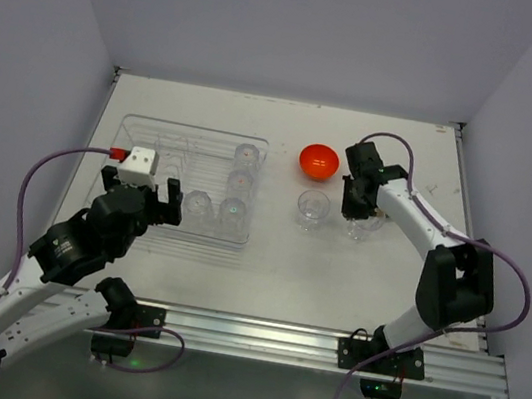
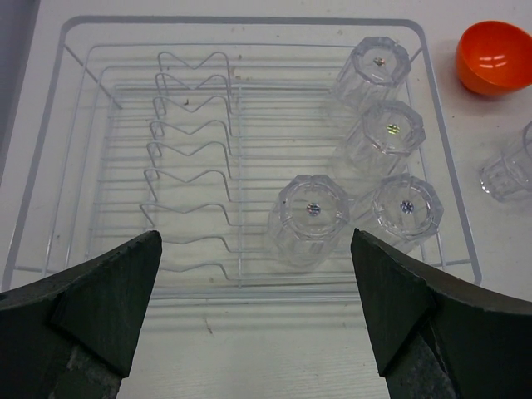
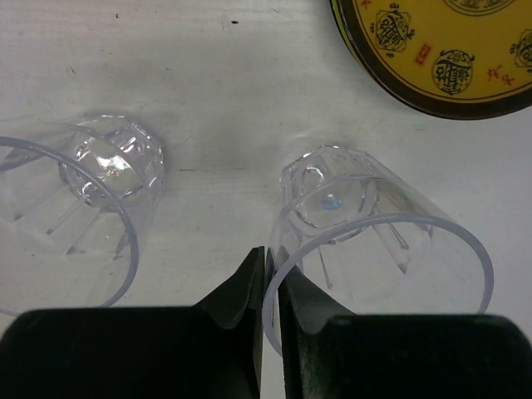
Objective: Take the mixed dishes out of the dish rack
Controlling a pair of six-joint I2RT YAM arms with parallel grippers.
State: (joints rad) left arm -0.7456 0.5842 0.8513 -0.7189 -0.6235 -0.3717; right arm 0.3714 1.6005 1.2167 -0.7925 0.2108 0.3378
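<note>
The clear dish rack (image 1: pixel 156 157) stands at the left with several upturned clear glasses (image 1: pixel 238 181) along its right side; they also show in the left wrist view (image 2: pixel 312 218). My left gripper (image 1: pixel 150 205) hangs open and empty over the rack's near edge (image 2: pixel 253 291). The orange bowl (image 1: pixel 319 161) sits on the table right of the rack. My right gripper (image 3: pixel 272 258) is shut on the rim of a clear glass (image 3: pixel 374 237) standing on the table (image 1: pixel 365 225). Another glass (image 1: pixel 312 208) stands to its left. A yellow plate with a dark rim (image 3: pixel 440 58) lies just beyond. The black plate is out of view.
The rack's wire dividers (image 2: pixel 191 158) stand bare in its left half. The bowl (image 2: pixel 495 56) and a table glass (image 2: pixel 509 170) lie right of the rack. Grey walls enclose the white table on three sides.
</note>
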